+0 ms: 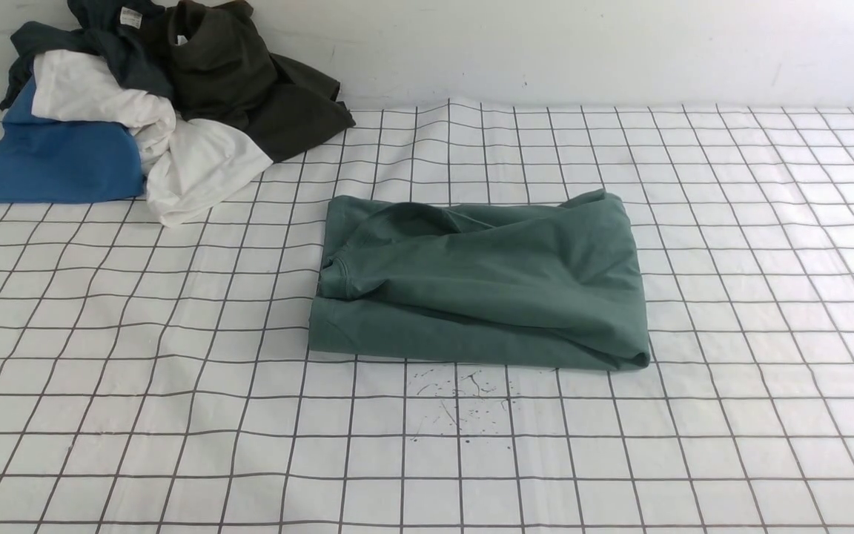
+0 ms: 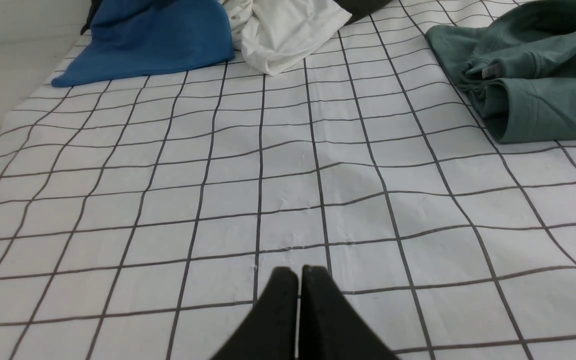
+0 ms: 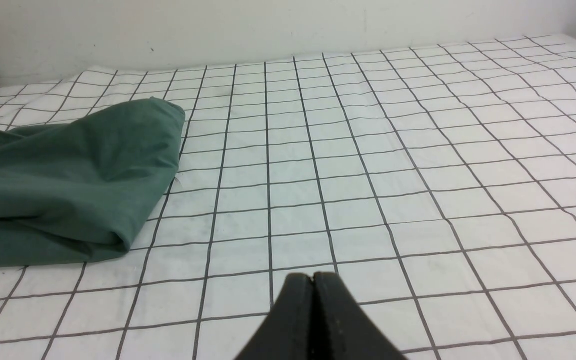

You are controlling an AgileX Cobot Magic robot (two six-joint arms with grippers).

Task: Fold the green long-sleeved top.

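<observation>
white wall behind; bench covered in a white cloth with a dark grid, slightly rippled at the far edge.

front view: green long-sleeved top lies folded into a rough rectangle near the middle of the bench, collar toward the robot's left, folded edge toward the camera, upper layer creased and a little loose. small dark specks on the cloth just in front of it. far left corner: pile of other clothes, with a blue garment, a white garment, a dark olive-black garment and a dark teal-navy garment with a white label, well apart from the top. only a bit of the left tool shows here, at the bottom left corner.

left wrist view: left tool clenched, fingers pressed together, nothing between them, over bare grid cloth. the top's collar end with a pale neck label shows off to one side, apart from the tool. blue and white garments beyond.

right wrist view: right tool clenched likewise, empty, over bare cloth. the top's folded end lies flat on the bench, apart from the tool; wall beyond.
</observation>
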